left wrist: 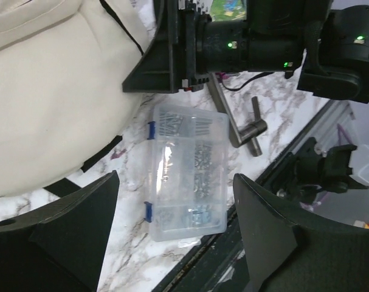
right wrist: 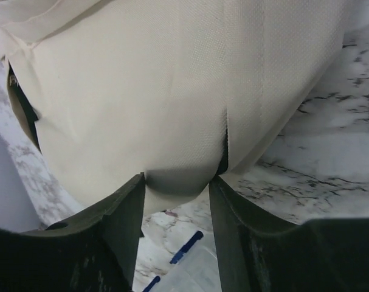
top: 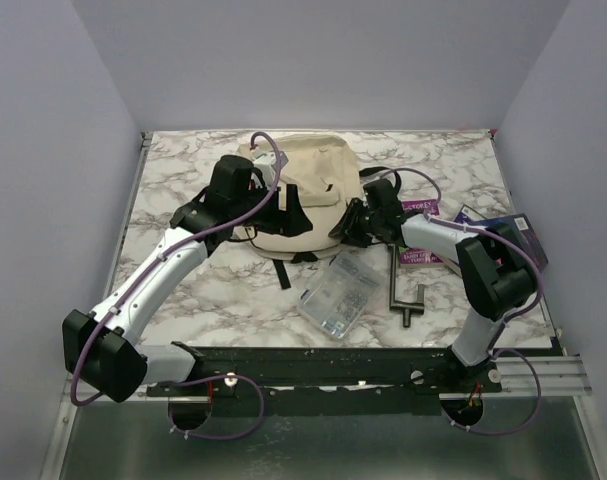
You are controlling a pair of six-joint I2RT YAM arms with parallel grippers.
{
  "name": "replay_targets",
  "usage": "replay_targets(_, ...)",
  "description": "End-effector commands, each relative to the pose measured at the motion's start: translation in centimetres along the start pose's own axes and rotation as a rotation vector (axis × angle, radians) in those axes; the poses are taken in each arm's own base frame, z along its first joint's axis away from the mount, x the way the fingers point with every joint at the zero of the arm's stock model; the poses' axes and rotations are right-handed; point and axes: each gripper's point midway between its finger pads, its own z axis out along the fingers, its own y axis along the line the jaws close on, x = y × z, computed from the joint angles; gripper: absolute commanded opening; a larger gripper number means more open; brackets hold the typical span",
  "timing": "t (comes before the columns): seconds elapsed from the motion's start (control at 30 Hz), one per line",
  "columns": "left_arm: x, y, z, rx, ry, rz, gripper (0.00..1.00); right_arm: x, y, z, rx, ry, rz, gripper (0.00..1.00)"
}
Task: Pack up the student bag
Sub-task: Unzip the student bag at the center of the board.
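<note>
The student bag (top: pixel 305 180), cream fabric with black straps, lies at the back middle of the table and fills the right wrist view (right wrist: pixel 148 91). My right gripper (right wrist: pixel 177 177) pinches a fold of its lower edge, and the cloth touches both fingertips. At the bag's near left side (left wrist: pixel 50 91), my left gripper (left wrist: pixel 175 176) hovers wide open and holds nothing. It hangs over the front part of the bag, with a clear plastic box (left wrist: pixel 187 173) with blue latches beyond its fingers. From above, the left gripper (top: pixel 288 215) and right gripper (top: pixel 347 228) flank the bag's front edge.
The clear box (top: pixel 338 293) of small parts lies in front of the bag. A metal T-shaped tool (top: pixel 403 290) lies to its right. A purple packet (top: pixel 423 245) and a dark blue item (top: pixel 518 232) sit at the right. A black strap (left wrist: pixel 102 152) trails from under the bag.
</note>
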Motion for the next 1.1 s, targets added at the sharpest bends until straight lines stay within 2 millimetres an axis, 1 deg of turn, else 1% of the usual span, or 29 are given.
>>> replay_targets(0.0, 0.6, 3.5, -0.1, -0.186, 0.034, 0.11, 0.79, -1.3, 5.3, 0.0, -0.19, 0.029, 0.007, 0.39)
replay_targets(0.03, 0.8, 4.5, -0.1, -0.238, 0.037, 0.139, 0.79, -1.5, 6.0, -0.3, -0.21, 0.03, 0.006, 0.32)
replay_targets(0.1, 1.1, 6.6, -0.4, -0.354, 0.041, 0.195, 0.8, -2.2, 7.4, -0.9, -0.251, 0.025, -0.005, 0.15)
replay_targets(0.13, 1.1, 7.4, -0.6, -0.403, 0.039, 0.213, 0.81, -2.7, 8.3, -1.2, -0.271, 0.02, -0.015, 0.05)
replay_targets(0.17, 1.1, 8.1, -0.8, -0.445, 0.033, 0.224, 0.81, -2.6, 8.4, -1.4, -0.264, 0.037, -0.014, 0.01)
replay_targets(0.23, 0.9, 8.8, -1.1, -0.49, 0.024, 0.233, 0.81, -3.0, 9.4, -1.9, -0.289, 0.047, -0.024, 0.0)
replay_targets(0.3, 0.6, 8.9, -1.2, -0.501, 0.016, 0.229, 0.82, -3.2, 10.3, -2.4, -0.314, 0.052, -0.035, 0.0)
replay_targets(0.33, 0.3, 8.9, -1.5, -0.515, 0.0, 0.193, 0.84, -3.4, 10.5, -2.6, -0.312, 0.048, -0.046, 0.0)
replay_targets(0.4, -0.2, 9.0, -2.1, -0.507, -0.033, 0.085, 0.84, -3.8, 9.8, -2.7, -0.271, 0.02, -0.082, 0.0)
replay_targets(0.43, -0.2, 9.2, -2.4, -0.496, -0.048, 0.026, 0.83, -4.0, 9.1, -2.7, -0.243, 0.001, -0.108, 0.0)
replay_targets(0.5, -0.4, 10.0, -2.9, -0.449, -0.084, -0.142, 0.84, -3.7, 8.4, -2.7, -0.231, -0.001, -0.175, 0.0)
replay_targets(0.53, -0.5, 11.1, -3.2, -0.446, -0.1, -0.22, 0.83, -3.3, 8.4, -2.8, -0.244, 0.016, -0.214, 0.0)
replay_targets(0.63, -0.2, 13.7, -3.4, -0.446, -0.103, -0.418, 0.81, -2.4, 7.4, -2.2, -0.235, 0.05, -0.283, 0.0)
replay_targets(0.67, 0.0, 14.8, -3.2, -0.472, -0.103, -0.472, 0.79, -2.3, 6.8, -1.9, -0.218, 0.053, -0.31, 0.0)
replay_targets(0.7, 0.1, 15.9, -3.3, -0.492, -0.109, -0.531, 0.78, -2.9, 5.9, -1.5, -0.163, 0.04, -0.337, 0.0)
replay_targets(0.73, 0.2, 16.8, -3.1, -0.502, -0.11, -0.584, 0.75, -3.8, 5.0, -1.6, -0.07, 0.003, -0.387, 0.01)
replay_targets(0.77, 0.4, 17.5, -3.2, -0.507, -0.111, -0.631, 0.74, -4.5, 4.6, -1.9, 0.01, -0.048, -0.446, 0.06)
replay_targets(0.8, 0.5, 18.1, -3.2, -0.504, -0.116, -0.674, 0.73, -5.1, 4.8, -2.4, 0.087, -0.111, -0.52, 0.2)
replay_targets(0.83, 0.4, 18.7, -3.6, -0.508, -0.136, -0.701, 0.73, -5.6, 5.5, -3.0, 0.131, -0.17, -0.565, 0.34)
replay_targets(0.87, 0.3, 19.1, -4.1, -0.512, -0.159, -0.711, 0.73, -5.9, 6.7, -3.4, 0.121, -0.193, -0.59, 0.44)
replay_targets(0.93, -0.2, 19.6, -5.3, -0.526, -0.215, -0.696, 0.73, -5.7, 9.2, -3.8, 0.09, -0.225, -0.621, 0.51)
replay_targets(1.0, -0.9, 19.3, -6.6, -0.528, -0.26, -0.641, 0.74, -5.0, 11.6, -3.4, 0.051, -0.253, -0.637, 0.56)
replay_targets(1.07, -1.2, 18.8, -7.6, -0.541, -0.291, -0.586, 0.74, -3.1, 14.9, -1.8, -0.101, -0.215, -0.605, 0.61)
